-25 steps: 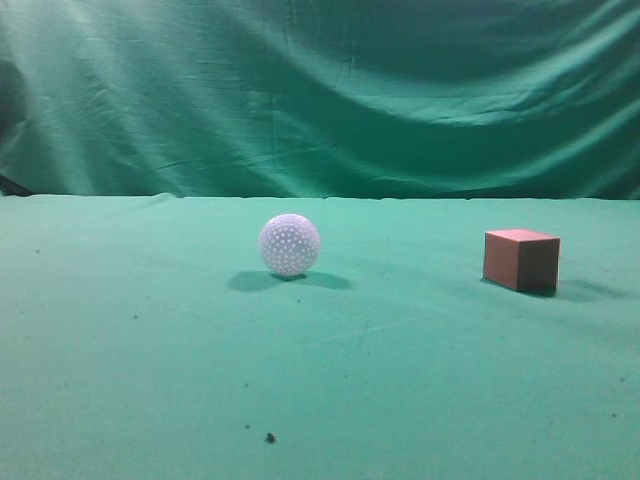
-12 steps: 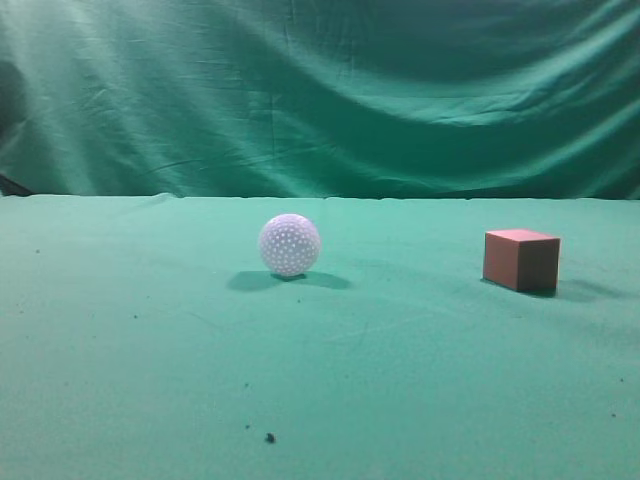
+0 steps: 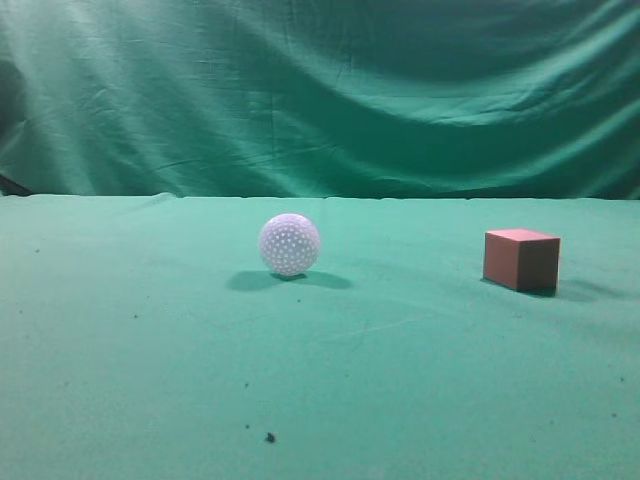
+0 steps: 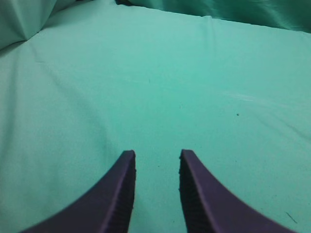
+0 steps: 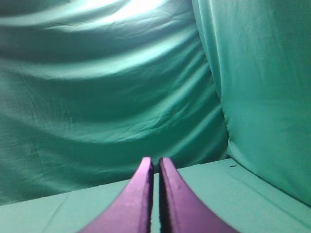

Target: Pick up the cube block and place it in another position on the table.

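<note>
The cube block (image 3: 521, 260), reddish-brown with a pinkish top, rests on the green table (image 3: 400, 380) at the right in the exterior view. No gripper shows in that view. In the left wrist view my left gripper (image 4: 156, 154) is open and empty, its dark fingers over bare green cloth (image 4: 194, 73). In the right wrist view my right gripper (image 5: 155, 160) is shut and empty, pointing at the green curtain (image 5: 112, 82) above the table's edge. The cube shows in neither wrist view.
A pale lilac ball with white dots sits near the middle of the table, left of the cube. A wrinkled green backdrop curtain (image 3: 320, 90) hangs behind the table. A few dark specks (image 3: 269, 437) lie on the cloth near the front.
</note>
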